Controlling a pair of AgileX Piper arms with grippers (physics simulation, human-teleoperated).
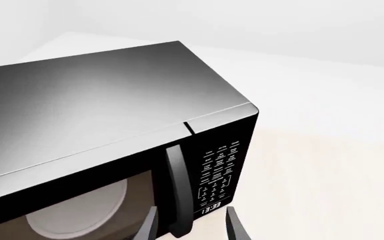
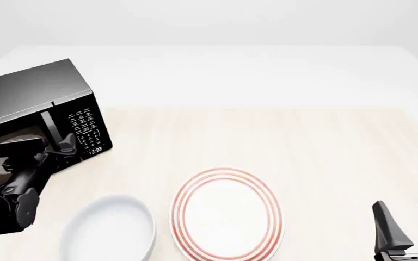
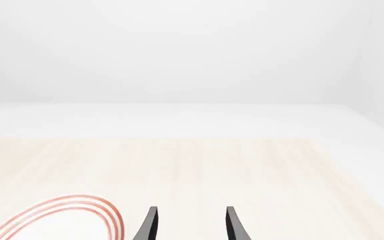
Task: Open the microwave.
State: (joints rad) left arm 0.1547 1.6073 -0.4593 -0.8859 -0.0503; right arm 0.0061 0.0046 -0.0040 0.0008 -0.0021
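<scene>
The microwave (image 2: 38,98) is a large black box at the table's far left, turned at an angle, and its door looks shut. The left wrist view shows its grey top (image 1: 92,100), the vertical door handle (image 1: 175,185), the keypad (image 1: 220,170) with a small clock, and the pale turntable (image 1: 78,210) behind the window. My left gripper (image 1: 190,226) (image 2: 60,149) is open right at the door front, with the lower end of the handle between its fingers. My right gripper (image 2: 405,220) (image 3: 190,225) stands open and holds nothing at the near right.
A white plate with red rings (image 2: 227,215) (image 3: 65,215) lies at the near middle of the pale wood table (image 2: 325,147). A white bowl (image 2: 107,234) sits to the plate's left, close to my left arm (image 2: 13,190).
</scene>
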